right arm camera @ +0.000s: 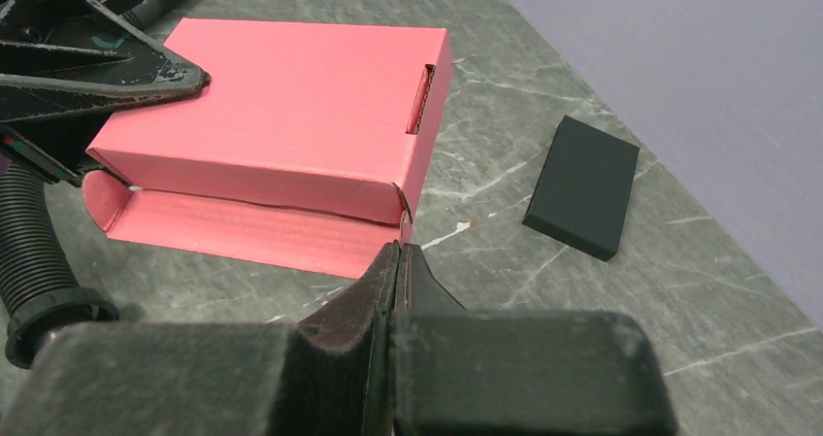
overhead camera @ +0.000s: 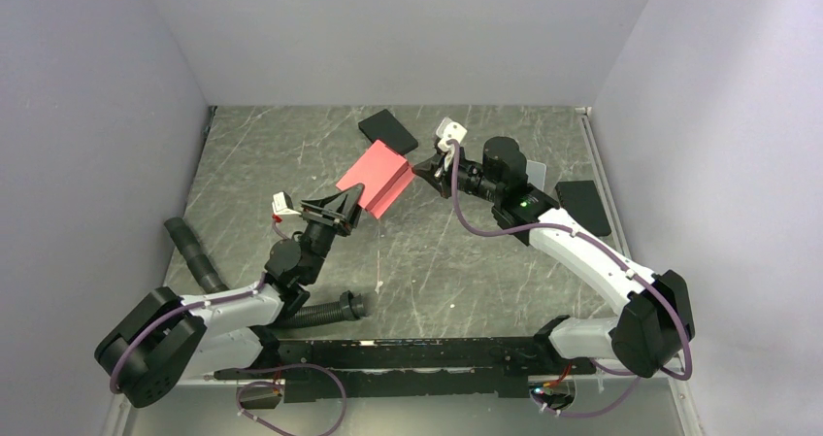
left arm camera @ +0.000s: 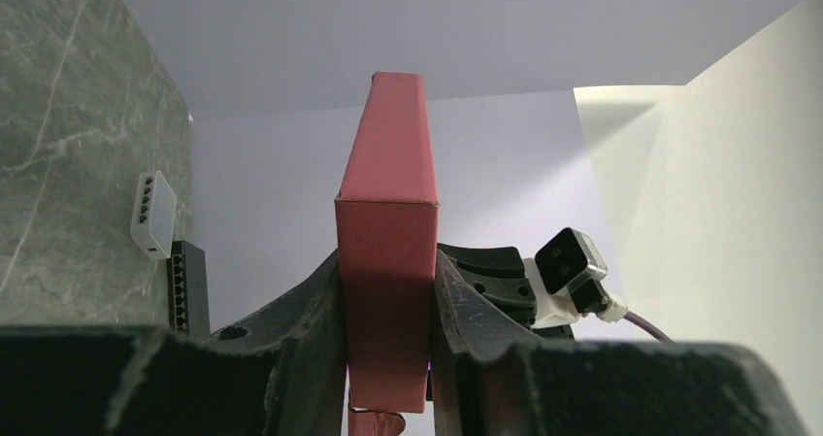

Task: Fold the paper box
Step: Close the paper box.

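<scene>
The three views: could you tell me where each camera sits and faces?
Top external: above and behind, looking down at the table; left arm, right arm show.
Left wrist: looks along the left end effector, clamped on the paper box.
Right wrist: looks over the shut right end effector at the table.
Shared: all show the paper box.

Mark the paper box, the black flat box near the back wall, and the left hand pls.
paper box (right arm camera: 281, 106): right wrist view, middle of its top face.
black flat box (right arm camera: 582, 185): right wrist view, centre of its top face.
left hand (left arm camera: 388, 261): left wrist view, midway between its fingertips, where they clamp the paper box.
</scene>
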{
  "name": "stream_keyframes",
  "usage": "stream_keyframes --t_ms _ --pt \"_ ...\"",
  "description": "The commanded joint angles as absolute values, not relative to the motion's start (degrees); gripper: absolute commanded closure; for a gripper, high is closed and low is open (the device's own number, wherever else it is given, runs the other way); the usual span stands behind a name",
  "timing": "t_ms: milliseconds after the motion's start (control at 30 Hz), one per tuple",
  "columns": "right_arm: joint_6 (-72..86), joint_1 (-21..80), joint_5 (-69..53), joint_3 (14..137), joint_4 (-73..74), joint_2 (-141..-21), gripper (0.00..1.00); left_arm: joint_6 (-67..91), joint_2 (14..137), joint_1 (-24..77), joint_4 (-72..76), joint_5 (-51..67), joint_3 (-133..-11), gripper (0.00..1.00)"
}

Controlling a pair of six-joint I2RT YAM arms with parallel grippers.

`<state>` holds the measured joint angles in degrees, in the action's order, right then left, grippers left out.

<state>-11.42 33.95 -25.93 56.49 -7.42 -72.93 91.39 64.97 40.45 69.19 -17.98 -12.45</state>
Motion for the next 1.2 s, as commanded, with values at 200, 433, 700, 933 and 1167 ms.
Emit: stream_keyframes --t_ms 200,433,700,933,1167 --pt "-11.8 35.7 -33.9 55.6 -8.0 -72.8 1.0 92.8 62.9 41.2 70.7 -17.7 -13.3 1.0" --pt "-13.3 36.2 -34.7 55.5 -7.6 -73.0 1.0 92.7 62.4 41.2 70.0 -18.0 -13.5 1.0" --pt "-14.9 36.9 -34.1 56.0 -6.6 -73.0 1.0 92.8 62.3 41.2 68.5 -17.9 -13.7 1.0" --pt "-14.6 37.2 -33.4 56.2 -6.5 -73.3 1.0 92.0 61.1 41.2 66.6 -18.0 -14.0 1.0" --pt "-11.4 37.2 -31.7 57.1 -6.3 -73.8 1.0 90.4 61.2 41.2 66.8 -17.1 -14.2 1.0"
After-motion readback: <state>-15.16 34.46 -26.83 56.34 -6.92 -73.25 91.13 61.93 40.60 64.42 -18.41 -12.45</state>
